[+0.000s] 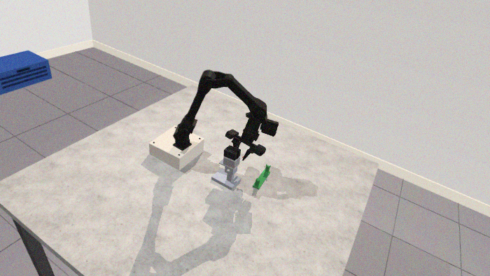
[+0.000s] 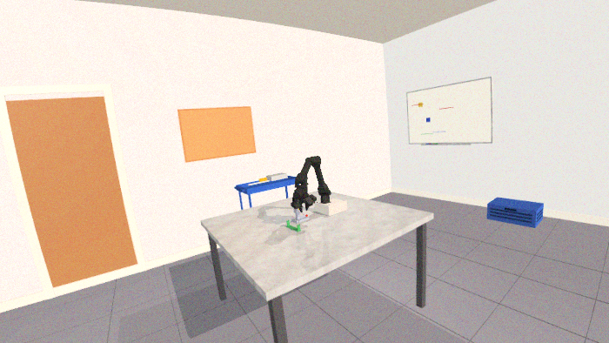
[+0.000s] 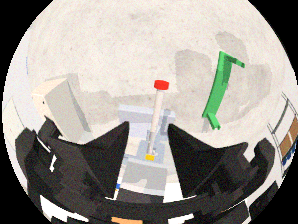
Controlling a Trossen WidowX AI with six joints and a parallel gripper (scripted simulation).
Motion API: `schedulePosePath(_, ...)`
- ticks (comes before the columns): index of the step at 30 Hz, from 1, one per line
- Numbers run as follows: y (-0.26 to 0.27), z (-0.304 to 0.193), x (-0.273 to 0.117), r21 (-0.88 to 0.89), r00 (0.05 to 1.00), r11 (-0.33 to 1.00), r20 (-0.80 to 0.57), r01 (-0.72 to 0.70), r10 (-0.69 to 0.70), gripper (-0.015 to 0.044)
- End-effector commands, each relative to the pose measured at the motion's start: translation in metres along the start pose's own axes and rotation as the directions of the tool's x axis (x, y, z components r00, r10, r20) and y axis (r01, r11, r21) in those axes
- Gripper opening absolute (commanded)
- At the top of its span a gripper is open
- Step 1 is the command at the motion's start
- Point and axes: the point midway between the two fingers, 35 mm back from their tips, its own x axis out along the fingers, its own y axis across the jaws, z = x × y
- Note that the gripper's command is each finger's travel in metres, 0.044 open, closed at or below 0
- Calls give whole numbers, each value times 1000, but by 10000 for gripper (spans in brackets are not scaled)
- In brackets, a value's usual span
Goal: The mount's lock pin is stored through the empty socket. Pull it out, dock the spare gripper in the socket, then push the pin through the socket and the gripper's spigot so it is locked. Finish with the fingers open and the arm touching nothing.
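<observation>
The mount [image 1: 221, 179] [image 3: 134, 113] stands on the table with a grey block [image 1: 230, 162] [image 3: 145, 172] above its post. A black block [image 1: 232, 153], apparently the spare gripper's body, sits on top. The lock pin [image 3: 156, 115] has a pale shaft and a red head [image 2: 306, 215] [image 3: 161, 84]. The shaft runs from the head to the socket area, beside a yellow spot [image 3: 149, 157]. How deep it sits cannot be told. My gripper [image 1: 240, 151] [image 3: 149, 126] is open, fingertips on either side of the shaft's line in the wrist view, holding nothing.
A green two-post cradle [image 1: 262, 179] [image 2: 293, 227] [image 3: 216, 90] stands empty beside the mount. The arm's pale base block [image 1: 164, 154] [image 2: 337, 208] [image 3: 75, 112] is on the mount's other side. The black block rises close to my fingers.
</observation>
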Motion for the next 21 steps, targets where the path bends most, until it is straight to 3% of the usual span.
schedulePosePath(1, 1, 4, -10, 1, 1000, 1000, 2, 0, 0, 200)
schedulePosePath(19, 5, 18, -48, -17, 1000, 1000, -20, 2, -2, 200)
schedulePosePath(21, 4, 15, -40, -18, 1000, 1000, -23, 2, -3, 253)
